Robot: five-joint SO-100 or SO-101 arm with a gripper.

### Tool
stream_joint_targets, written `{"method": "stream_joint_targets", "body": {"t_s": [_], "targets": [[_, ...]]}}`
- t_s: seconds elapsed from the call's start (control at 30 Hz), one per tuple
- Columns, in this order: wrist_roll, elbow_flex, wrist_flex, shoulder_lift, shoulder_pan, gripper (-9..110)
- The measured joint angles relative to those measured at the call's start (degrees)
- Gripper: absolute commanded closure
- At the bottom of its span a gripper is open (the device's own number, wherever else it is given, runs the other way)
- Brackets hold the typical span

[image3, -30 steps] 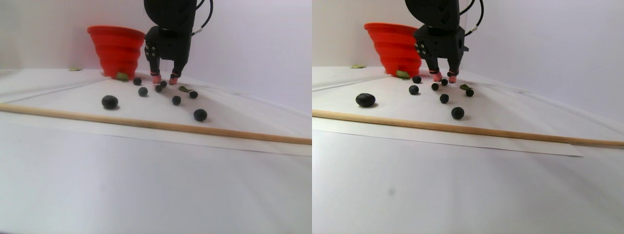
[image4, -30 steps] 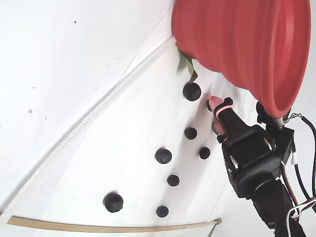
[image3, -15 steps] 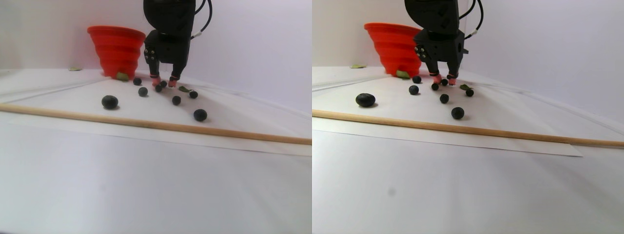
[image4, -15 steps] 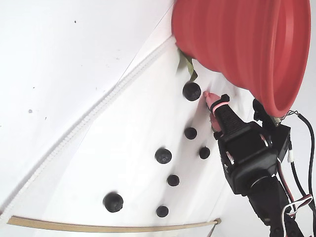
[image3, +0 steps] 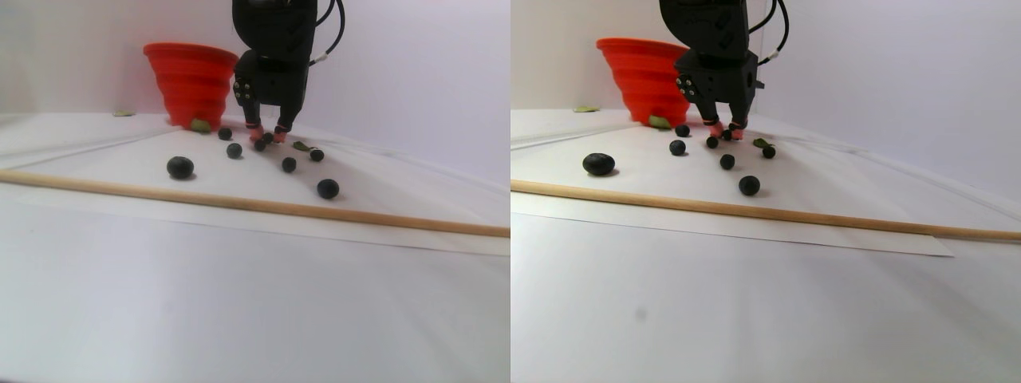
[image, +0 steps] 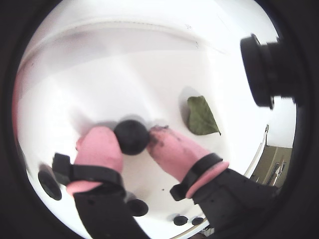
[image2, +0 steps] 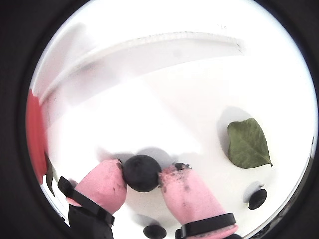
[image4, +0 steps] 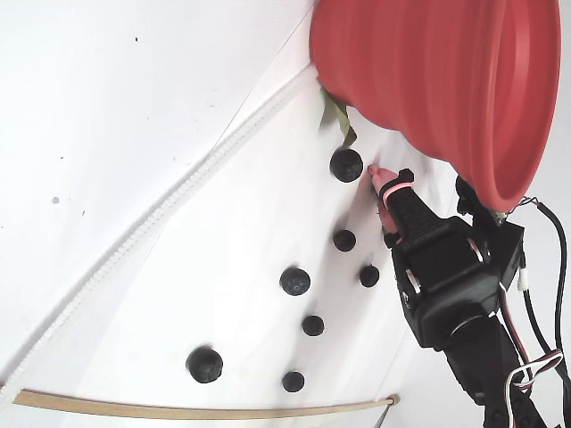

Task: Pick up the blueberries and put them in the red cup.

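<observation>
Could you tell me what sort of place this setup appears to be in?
Most likely a makeshift tabletop test rig, not a kitchen: white paper sheets cover the surface before a plain wall, a wooden dowel marks the work area, and loose blueberries lie by a red cup under the gripper.

— Can you read any lettering, label, brand or number in these views?

— No. You will find nothing legible in any of them.
</observation>
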Motion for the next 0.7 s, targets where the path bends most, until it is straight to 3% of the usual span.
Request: {"method": "stream_joint_targets", "body": {"t_s": [0.7], "targets": [[-3.34,-0.88,-0.09,-0.35,0.0,91]]}}
